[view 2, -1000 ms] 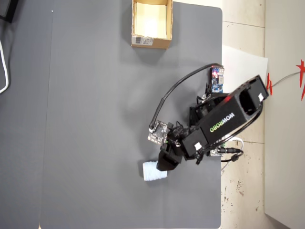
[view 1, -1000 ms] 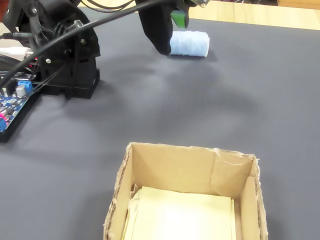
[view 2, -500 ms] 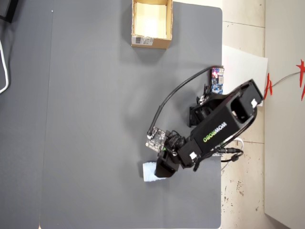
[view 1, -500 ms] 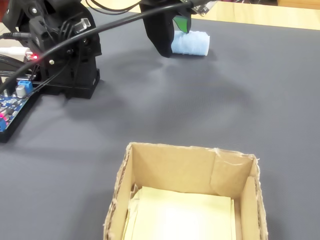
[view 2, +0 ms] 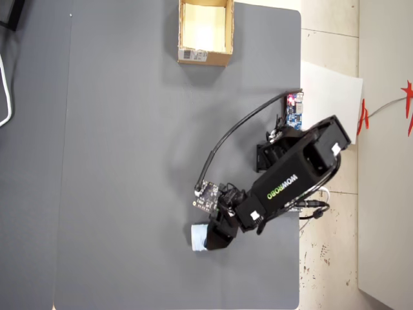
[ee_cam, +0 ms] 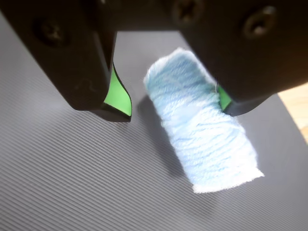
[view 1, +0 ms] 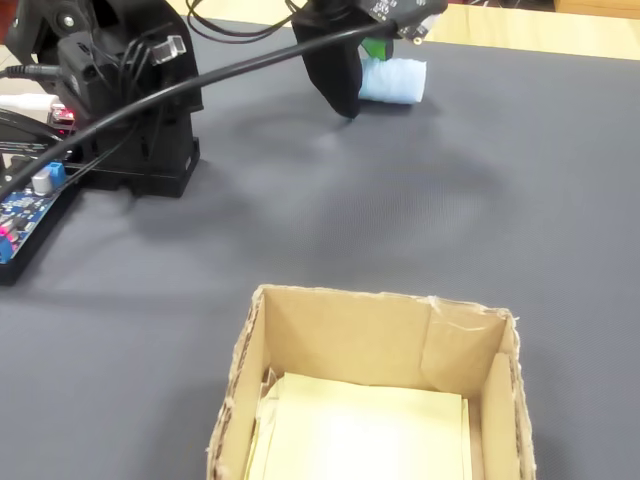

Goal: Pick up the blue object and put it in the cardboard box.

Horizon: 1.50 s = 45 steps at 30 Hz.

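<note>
The blue object (ee_cam: 202, 130) is a pale blue ribbed soft block lying on the grey mat. In the wrist view it sits between the green-padded jaws of my gripper (ee_cam: 171, 108), which is open. The right pad touches the block and the left pad stands apart from it. In the fixed view the gripper (view 1: 362, 72) is lowered over the near end of the blue object (view 1: 400, 80). From overhead only a sliver of the blue object (view 2: 197, 237) shows beside the gripper (view 2: 208, 237). The cardboard box (view 1: 345, 325) stands open near the camera; overhead the cardboard box (view 2: 204, 57) is at the mat's far end.
The arm's black base (view 1: 140, 120) and a blue circuit board (view 1: 25, 205) stand at the left of the fixed view. A black cable (view 1: 200, 80) arcs from base to wrist. The wooden table edge (view 1: 540, 30) runs behind the mat. A white sheet (view 2: 329, 90) lies beside the mat.
The arm has reached farther out and the gripper has come down around the block. The block has been nudged slightly away from the base.
</note>
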Tool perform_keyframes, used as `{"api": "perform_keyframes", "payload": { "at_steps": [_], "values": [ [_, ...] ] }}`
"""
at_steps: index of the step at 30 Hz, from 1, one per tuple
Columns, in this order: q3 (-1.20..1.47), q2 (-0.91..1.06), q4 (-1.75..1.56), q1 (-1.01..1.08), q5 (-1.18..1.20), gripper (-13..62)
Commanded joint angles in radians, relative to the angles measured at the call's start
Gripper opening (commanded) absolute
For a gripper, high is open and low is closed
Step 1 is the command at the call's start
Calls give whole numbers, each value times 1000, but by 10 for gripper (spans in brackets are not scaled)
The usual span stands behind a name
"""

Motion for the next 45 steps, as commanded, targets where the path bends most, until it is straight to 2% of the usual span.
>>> {"api": "perform_keyframes", "payload": {
  "at_steps": [1, 5, 11, 14, 16, 18, 19, 28, 35, 37, 39, 42, 45],
  "values": [
    [15, -25, -87, -8, 86, 334],
    [52, -55, -189, 0, 147, 327],
    [72, -60, -239, 25, 225, 228],
    [91, -49, -253, 25, 224, 145],
    [109, -32, -287, 29, 209, 58],
    [133, -14, -402, 35, 172, -76],
    [133, -8, -440, 40, 146, -116],
    [140, 103, -560, 123, 103, -116],
    [144, 253, -606, 259, -29, -116],
    [153, 345, -626, 374, -87, -116],
    [204, 531, -676, 643, -218, -116],
    [236, 607, -686, 721, -268, -116],
    [276, 699, -749, 928, -393, -116]
  ]
}}
